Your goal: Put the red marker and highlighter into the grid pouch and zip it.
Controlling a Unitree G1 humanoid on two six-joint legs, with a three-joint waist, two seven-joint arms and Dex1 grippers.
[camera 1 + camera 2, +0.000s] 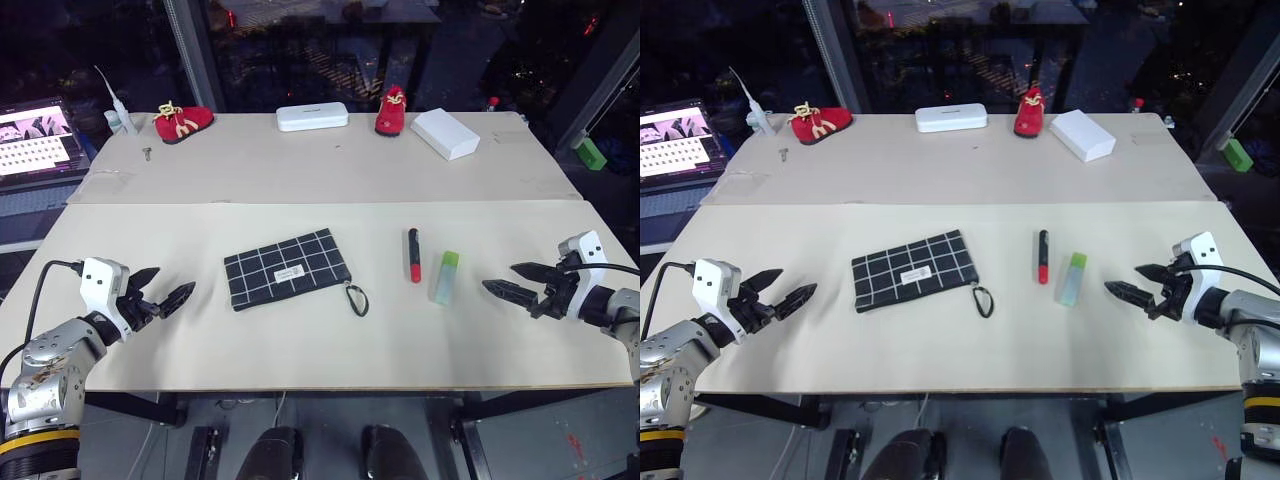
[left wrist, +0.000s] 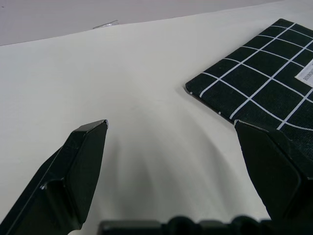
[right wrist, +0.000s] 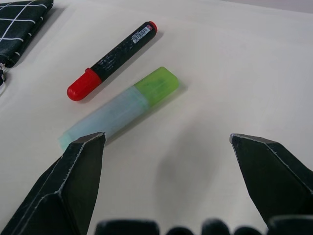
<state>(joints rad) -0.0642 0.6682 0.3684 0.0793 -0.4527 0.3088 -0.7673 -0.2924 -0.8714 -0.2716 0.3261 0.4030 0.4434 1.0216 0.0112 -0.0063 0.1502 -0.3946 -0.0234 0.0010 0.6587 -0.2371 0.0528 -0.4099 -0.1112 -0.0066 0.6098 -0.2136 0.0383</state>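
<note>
Grid pouch (image 1: 287, 269) is lying flat, with the red marker (image 1: 414, 255) and highlighter (image 1: 446, 276) resting beside it. Your left gripper (image 1: 163, 293) and right gripper (image 1: 515, 282) are both spreading wide, holding nothing.

Pouch (image 1: 287, 269) lying flat mid-table, marker (image 1: 414, 255) and highlighter (image 1: 446, 277) sitting side by side to its right. Left gripper (image 1: 163, 291) and right gripper (image 1: 514, 282) hovering open, both empty.

left arm (image 1: 45, 365): silver metal links, white wrist housing, black cable
right arm (image 1: 1240, 310): same
fingers (image 1: 178, 295): black, tapered
</note>
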